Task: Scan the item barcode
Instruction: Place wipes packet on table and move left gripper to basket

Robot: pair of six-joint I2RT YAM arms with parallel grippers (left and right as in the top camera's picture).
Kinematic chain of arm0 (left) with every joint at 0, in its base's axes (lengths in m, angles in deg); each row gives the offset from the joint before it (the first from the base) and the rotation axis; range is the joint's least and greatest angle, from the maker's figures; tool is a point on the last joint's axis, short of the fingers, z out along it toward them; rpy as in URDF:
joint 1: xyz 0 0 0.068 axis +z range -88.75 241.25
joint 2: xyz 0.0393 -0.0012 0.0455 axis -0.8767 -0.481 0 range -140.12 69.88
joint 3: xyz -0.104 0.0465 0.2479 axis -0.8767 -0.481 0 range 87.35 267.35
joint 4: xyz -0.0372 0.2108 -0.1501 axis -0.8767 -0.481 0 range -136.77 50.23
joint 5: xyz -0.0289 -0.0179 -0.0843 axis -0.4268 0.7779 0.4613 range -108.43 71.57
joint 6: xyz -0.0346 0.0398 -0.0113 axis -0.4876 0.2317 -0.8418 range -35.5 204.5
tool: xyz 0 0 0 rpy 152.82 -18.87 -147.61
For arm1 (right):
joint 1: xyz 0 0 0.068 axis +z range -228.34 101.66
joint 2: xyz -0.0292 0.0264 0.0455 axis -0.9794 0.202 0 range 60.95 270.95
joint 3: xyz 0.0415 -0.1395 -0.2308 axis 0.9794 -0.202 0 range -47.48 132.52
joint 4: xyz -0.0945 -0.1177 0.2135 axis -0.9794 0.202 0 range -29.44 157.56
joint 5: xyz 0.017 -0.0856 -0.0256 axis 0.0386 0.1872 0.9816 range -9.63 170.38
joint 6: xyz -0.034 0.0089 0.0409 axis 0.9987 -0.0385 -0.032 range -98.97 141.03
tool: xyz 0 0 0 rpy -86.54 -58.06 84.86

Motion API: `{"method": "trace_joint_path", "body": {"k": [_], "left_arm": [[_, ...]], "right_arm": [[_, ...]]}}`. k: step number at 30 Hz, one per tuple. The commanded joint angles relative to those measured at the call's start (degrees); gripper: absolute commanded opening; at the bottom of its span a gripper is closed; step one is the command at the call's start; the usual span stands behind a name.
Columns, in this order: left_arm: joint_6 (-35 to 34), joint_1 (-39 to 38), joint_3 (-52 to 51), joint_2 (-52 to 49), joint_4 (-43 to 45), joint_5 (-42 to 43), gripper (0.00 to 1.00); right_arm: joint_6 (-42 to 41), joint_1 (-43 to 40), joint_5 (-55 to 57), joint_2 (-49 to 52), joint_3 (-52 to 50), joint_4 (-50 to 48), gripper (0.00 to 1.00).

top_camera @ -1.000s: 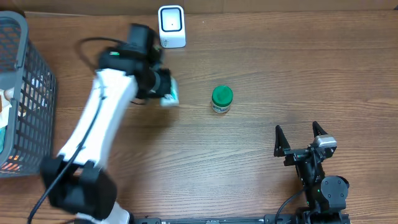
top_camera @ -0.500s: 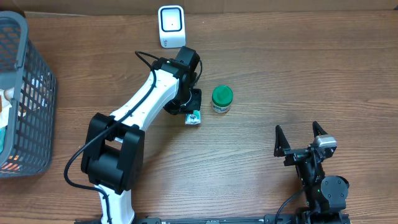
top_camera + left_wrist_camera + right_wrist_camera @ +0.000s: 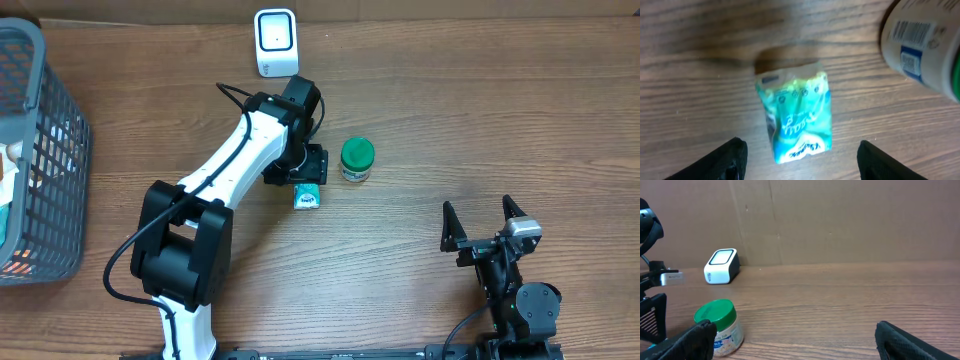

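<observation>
A small teal packet [image 3: 307,197] [image 3: 795,117] lies flat on the wooden table, just left of a green-lidded jar [image 3: 357,160] [image 3: 717,327]. My left gripper [image 3: 306,180] [image 3: 802,167] hovers right over the packet, open, one black finger on each side and nothing held. In the left wrist view the jar [image 3: 920,45] shows a barcode on its side. The white scanner [image 3: 276,42] [image 3: 721,266] stands at the back edge. My right gripper [image 3: 485,222] [image 3: 795,345] rests open and empty at the front right.
A grey wire basket [image 3: 40,160] with several items stands at the far left. A cardboard wall [image 3: 840,220] closes off the back of the table. The left arm [image 3: 230,165] stretches diagonally from the front left to the centre.
The left arm swung right from near the scanner with the packet, then opened its jaws. The packet now lies loose on the table. The right arm has not moved.
</observation>
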Motion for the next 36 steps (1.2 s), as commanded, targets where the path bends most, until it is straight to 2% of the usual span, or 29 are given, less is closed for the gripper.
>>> {"method": "trace_joint_path", "body": {"k": [1,9,14,21,23,33,36], "left_arm": [[1.2,2.0,5.2,4.4,-2.9,-0.3,0.73],[3.3,7.0,15.1,17.3,-8.0,-0.4,0.84],[3.4,13.3,16.6,26.4,-8.1,-0.4,1.00],[4.7,27.8,16.9,36.9,-6.8,-0.3,1.00],[4.3,34.5,16.9,38.5,-6.0,-0.2,0.99],[-5.4,50.7,16.8,35.1,-1.4,-0.2,1.00],[-6.5,55.5,16.8,33.5,-1.4,-0.4,1.00]], "right_arm": [[-0.2,0.4,-0.3,-0.4,-0.6,-0.2,1.00],[-0.2,0.4,-0.3,-0.4,-0.6,-0.2,1.00],[-0.2,0.4,-0.3,-0.4,-0.6,-0.2,1.00],[-0.2,0.4,-0.3,-0.4,-0.6,-0.2,1.00],[-0.2,0.4,-0.3,-0.4,-0.6,-0.2,1.00],[-0.2,0.4,-0.3,-0.4,-0.6,-0.2,1.00],[-0.2,0.4,-0.3,-0.4,-0.6,-0.2,1.00]]}}
